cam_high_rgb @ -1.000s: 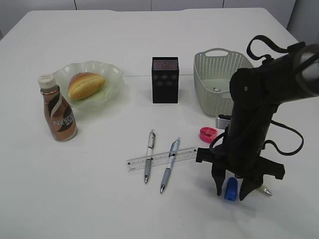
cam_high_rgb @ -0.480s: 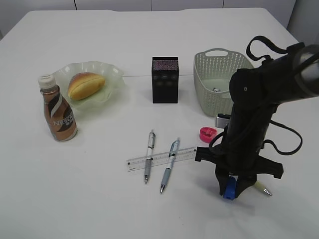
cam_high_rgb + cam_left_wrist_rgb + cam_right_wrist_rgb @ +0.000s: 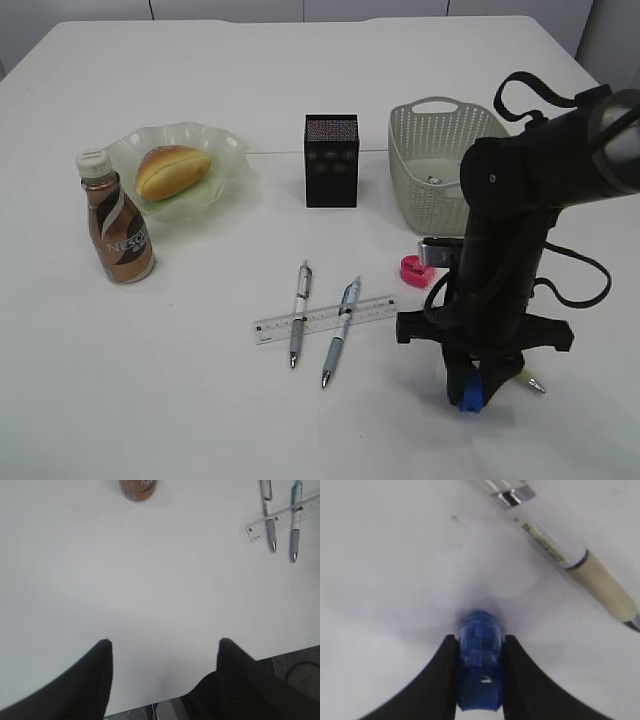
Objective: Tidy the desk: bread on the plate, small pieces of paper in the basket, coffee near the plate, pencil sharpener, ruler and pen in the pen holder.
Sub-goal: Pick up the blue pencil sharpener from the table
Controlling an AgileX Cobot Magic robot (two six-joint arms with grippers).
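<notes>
My right gripper (image 3: 470, 392) points down at the desk (image 3: 200, 400), front right, shut on a blue pencil sharpener (image 3: 469, 389). In the right wrist view the blue pencil sharpener (image 3: 481, 655) is pinched between both fingers (image 3: 445, 680). A cream-gripped pen (image 3: 560, 555) lies just beyond it. A pink sharpener (image 3: 415, 269) lies behind. Two pens (image 3: 300, 312) cross the ruler (image 3: 325, 319). The bread (image 3: 173, 170) lies on the plate (image 3: 228, 150), with the coffee (image 3: 118, 225) beside it. My left gripper (image 3: 162, 647) hangs open over bare desk. No small pieces of paper show.
The black pen holder (image 3: 331, 160) stands at centre back, the basket (image 3: 420, 150) to its right with a small unclear bit inside. The right arm's cables loop near the basket. The desk's front edge shows in the left wrist view.
The right gripper's fingers have closed from either side of the blue sharpener onto it. The left gripper and everything else stayed still.
</notes>
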